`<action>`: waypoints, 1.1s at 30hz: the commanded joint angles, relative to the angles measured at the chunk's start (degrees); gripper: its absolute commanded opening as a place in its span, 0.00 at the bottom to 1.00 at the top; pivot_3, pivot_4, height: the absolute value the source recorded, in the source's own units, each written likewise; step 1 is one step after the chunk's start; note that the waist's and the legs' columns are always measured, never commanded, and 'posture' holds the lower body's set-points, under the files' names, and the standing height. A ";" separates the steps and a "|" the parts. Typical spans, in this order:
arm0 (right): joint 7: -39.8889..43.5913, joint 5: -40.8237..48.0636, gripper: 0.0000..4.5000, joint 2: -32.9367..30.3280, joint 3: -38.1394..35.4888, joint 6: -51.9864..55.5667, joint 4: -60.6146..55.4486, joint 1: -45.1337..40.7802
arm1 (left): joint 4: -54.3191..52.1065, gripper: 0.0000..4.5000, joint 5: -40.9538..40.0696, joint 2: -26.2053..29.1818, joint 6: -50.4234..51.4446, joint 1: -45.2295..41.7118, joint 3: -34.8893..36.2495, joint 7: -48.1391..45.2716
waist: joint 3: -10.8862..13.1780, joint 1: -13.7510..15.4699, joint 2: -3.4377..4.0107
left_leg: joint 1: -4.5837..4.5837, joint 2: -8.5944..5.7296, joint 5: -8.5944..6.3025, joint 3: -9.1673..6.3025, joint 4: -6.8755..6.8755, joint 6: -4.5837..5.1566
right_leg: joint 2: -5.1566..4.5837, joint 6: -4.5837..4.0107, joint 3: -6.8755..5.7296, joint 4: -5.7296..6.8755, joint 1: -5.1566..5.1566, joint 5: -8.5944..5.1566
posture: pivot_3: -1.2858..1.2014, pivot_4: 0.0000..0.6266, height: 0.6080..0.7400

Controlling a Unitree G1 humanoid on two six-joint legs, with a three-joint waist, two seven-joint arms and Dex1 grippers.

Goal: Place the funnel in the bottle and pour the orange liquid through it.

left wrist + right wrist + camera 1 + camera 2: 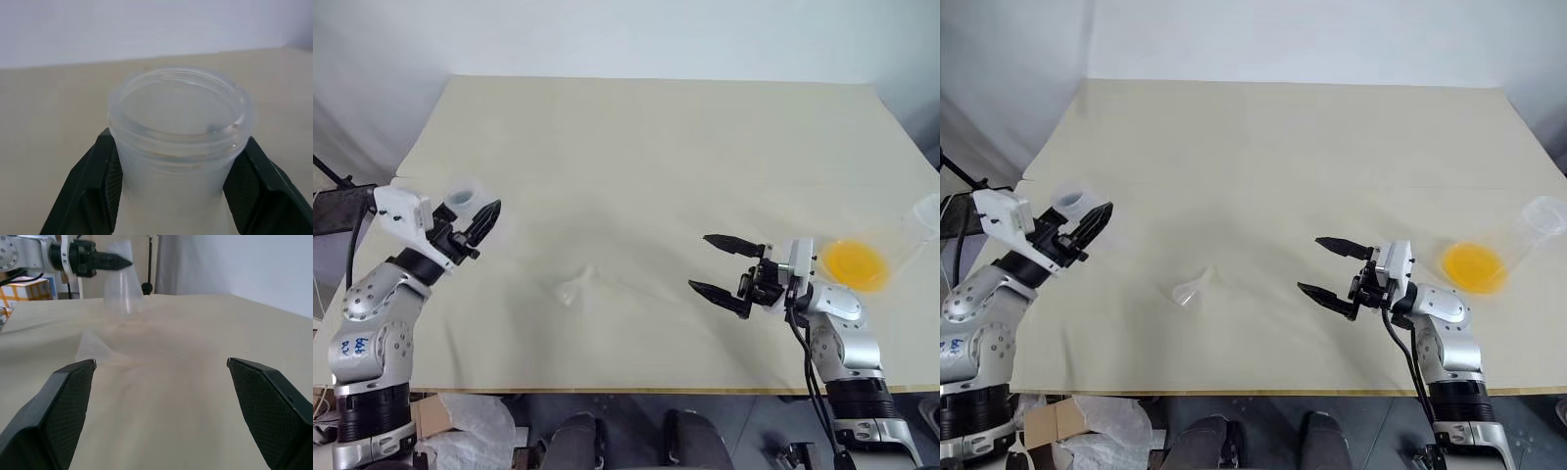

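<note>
You had the left gripper (481, 226) closed on the neck of the clear bottle (178, 127), a black pad pressed against each side just under the threaded rim, and the bottle stood near the table's (636, 147) left edge. That grip looked sound, so the thing to get right was steadiness: keep the bottle upright, its base flat on the table, the mouth free, and avoid squeezing harder, since thin plastic will deform. The right gripper (722, 264) hovered with its jaws spread wide and nothing between them, low over the table toward the front right. The small clear funnel (1187, 290) lay on its side on the cloth-covered table, between the two grippers and nearer the front edge, well apart from the bottle. You would have done well to bring the right gripper down over the funnel's cone rather than its thin spout, close gently, and turn it spout-down before moving it to the bottle. The orange liquid (855, 264) sat in a clear upright vessel (1528, 230) near the right edge; I'd have left that untouched until the funnel sat firmly in the neck.
</note>
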 commanded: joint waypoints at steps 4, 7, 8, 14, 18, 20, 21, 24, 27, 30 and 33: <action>-3.22 1.28 1.00 -6.00 -10.29 -2.34 -3.04 5.13 | 6.85 0.53 3.25 -4.65 -3.30 -18.48 -14.79 -10.19 | 0.01 1.24 -0.02 | -0.04 -0.12 0.02 0.03 0.06 0.02 | 0.00 0.04 0.00 -0.03 0.03 0.02 | 0.52 0.24 1.00; -4.37 1.81 1.00 -8.04 -14.15 -1.82 -5.15 9.93 | 15.90 0.53 5.86 -9.41 -6.55 -25.94 -19.73 -14.79 | 0.00 1.29 -0.02 | -0.02 -0.26 0.03 0.05 0.04 0.05 | 0.08 0.05 -0.08 -0.09 0.08 0.02 | 0.52 0.24 1.00; -4.89 1.93 1.00 -8.50 -15.74 -1.73 -6.34 12.29 | 19.67 0.53 6.81 -11.53 -8.10 -28.32 -21.31 -16.38 | 0.00 1.39 -0.02 | -0.02 -0.26 0.03 0.08 0.01 0.05 | 0.09 0.05 -0.08 -0.13 0.09 0.02 | 0.52 0.24 1.00; -10.31 3.18 1.00 -7.70 -20.71 0.06 -16.01 23.18 | 42.00 0.53 15.07 -21.10 -20.58 -37.43 -26.89 -20.77 | 0.06 0.86 -0.11 | -0.04 -0.18 0.04 0.67 -0.10 0.03 | 0.16 0.06 -0.07 -0.30 -0.02 0.02 | 0.52 0.24 1.00; -13.70 3.47 1.00 -5.62 -20.33 1.15 -21.99 27.84 | 53.32 0.53 19.35 -25.89 -26.23 -41.27 -28.63 -19.71 | 0.08 0.91 -0.14 | -0.05 -0.14 0.05 0.69 -0.10 0.04 | 0.18 0.06 -0.06 -0.34 -0.10 0.02 | 0.52 0.24 1.00; -15.16 3.42 1.00 -4.81 -19.57 1.58 -23.63 28.32 | 55.98 0.53 20.27 -27.32 -27.11 -41.96 -28.57 -19.15 | 0.09 0.97 -0.16 | -0.05 -0.14 0.05 0.68 -0.09 0.04 | 0.18 0.06 -0.04 -0.34 -0.11 0.02 | 0.52 0.24 1.00; -15.82 3.27 1.00 -4.37 -19.03 1.82 -24.33 28.37 | 57.38 0.53 20.77 -27.94 -27.79 -42.30 -28.48 -18.95 | 0.09 1.06 -0.16 | -0.05 -0.14 0.04 0.66 -0.07 0.05 | 0.17 0.06 0.00 -0.34 -0.11 0.02 | 0.52 0.24 1.00; -16.99 2.97 1.00 -3.54 -17.71 2.31 -25.72 28.50 | 59.63 0.53 21.16 -28.96 -28.50 -42.75 -28.26 -19.43 | 0.10 1.16 -0.17 | -0.06 -0.16 0.05 0.62 -0.04 0.08 | 0.14 0.06 0.00 -0.34 -0.10 0.02 | 0.52 0.24 1.00; -17.77 2.80 1.00 -3.01 -16.60 2.73 -26.26 27.87 | 59.49 0.74 21.14 -29.28 -28.13 -42.70 -28.31 -21.66 | 0.10 1.26 -0.18 | -0.07 -0.17 0.05 0.53 -0.02 0.10 | 0.11 0.06 0.00 -0.34 -0.09 0.02 | 0.52 0.24 1.00; -18.37 2.67 1.00 -3.08 -15.56 2.91 -25.89 26.68 | 58.40 0.97 21.04 -28.98 -27.42 -42.31 -28.18 -23.88 | 0.10 1.22 -0.18 | -0.07 -0.18 0.06 0.52 -0.01 0.11 | 0.11 0.06 -0.01 -0.31 -0.10 0.02 | 0.52 0.24 1.00; -18.41 2.57 1.00 -3.31 -14.58 2.84 -24.89 25.03 | 55.03 0.99 20.71 -27.42 -27.54 -40.73 -28.01 -26.66 | 0.09 1.13 -0.17 | -0.07 -0.17 0.06 0.52 -0.01 0.11 | 0.11 0.06 -0.02 -0.28 -0.11 0.02 | 0.52 0.24 1.00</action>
